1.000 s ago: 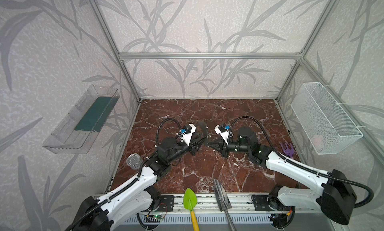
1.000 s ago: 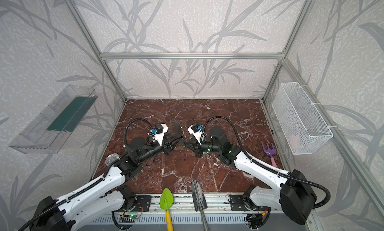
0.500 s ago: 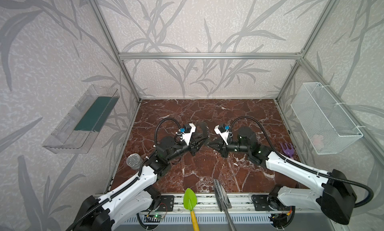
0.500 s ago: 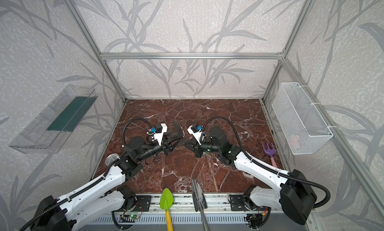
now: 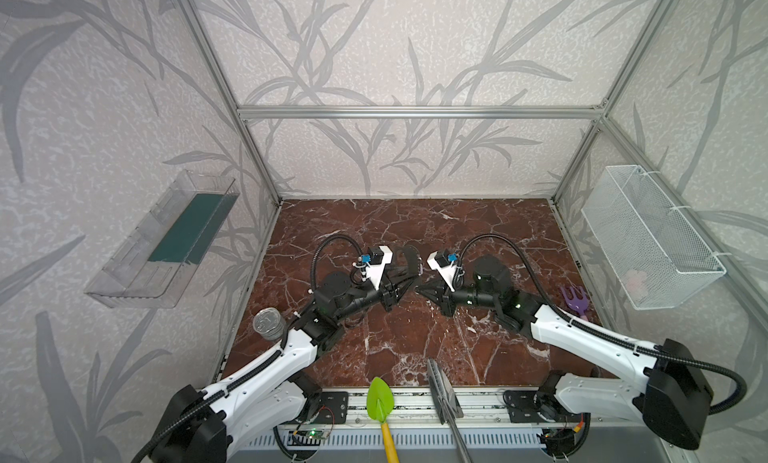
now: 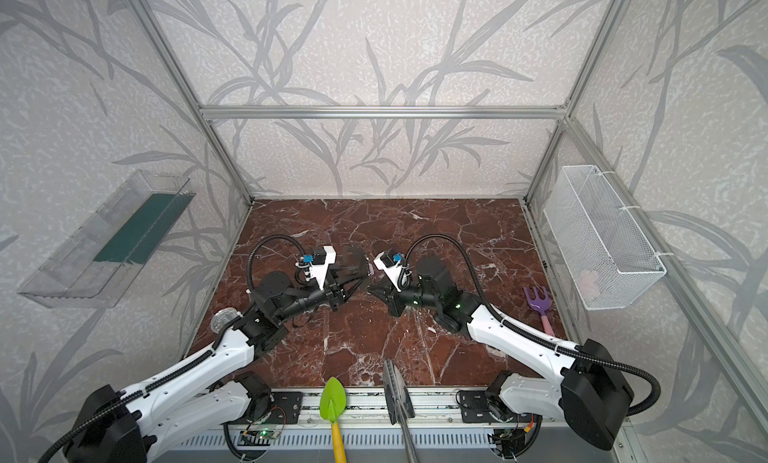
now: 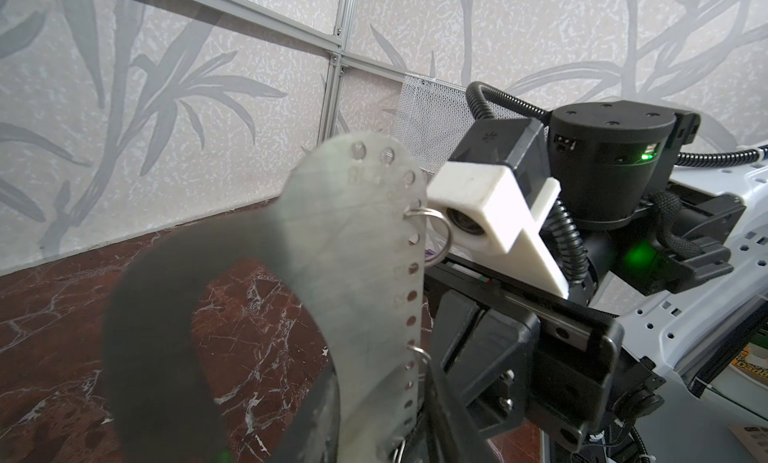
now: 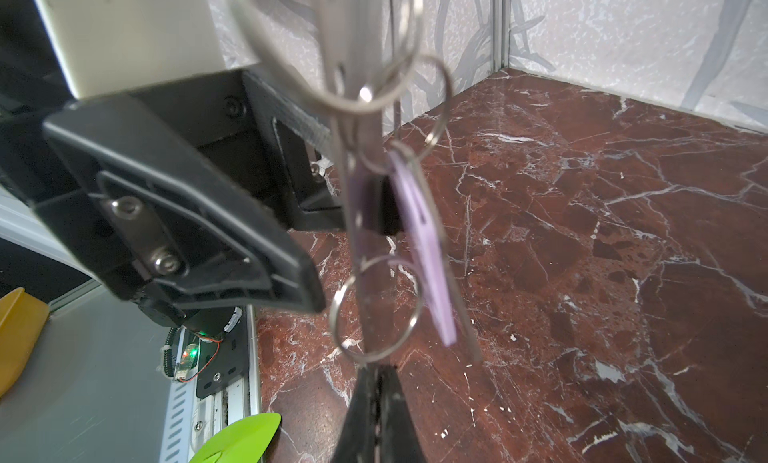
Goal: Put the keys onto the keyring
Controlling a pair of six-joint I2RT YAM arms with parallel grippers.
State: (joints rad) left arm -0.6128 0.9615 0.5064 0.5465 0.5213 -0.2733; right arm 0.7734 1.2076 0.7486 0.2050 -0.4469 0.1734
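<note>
The left gripper (image 5: 405, 280) has edged the keyring (image 7: 353, 240) closer to the right gripper (image 8: 374, 382) — left jaws grasping it above the table, right jaws clenched shut by a ring (image 8: 376, 311). The lilac key (image 8: 424, 249) seems to hang from the keyring already — the green one is unseen.

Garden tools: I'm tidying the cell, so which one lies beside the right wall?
The purple plastic toy rake, near the white wire basket; the green plastic trowel and dark grey ribbed tool lie at the front edge.

The left pincer (image 5: 409, 269) with the keyring tag (image 5: 409, 255) has edged further from the near edge and toward the right pincer (image 5: 420, 289), narrowing the gap between them. The left arm's elbow has shifted slightly forward too.
</note>
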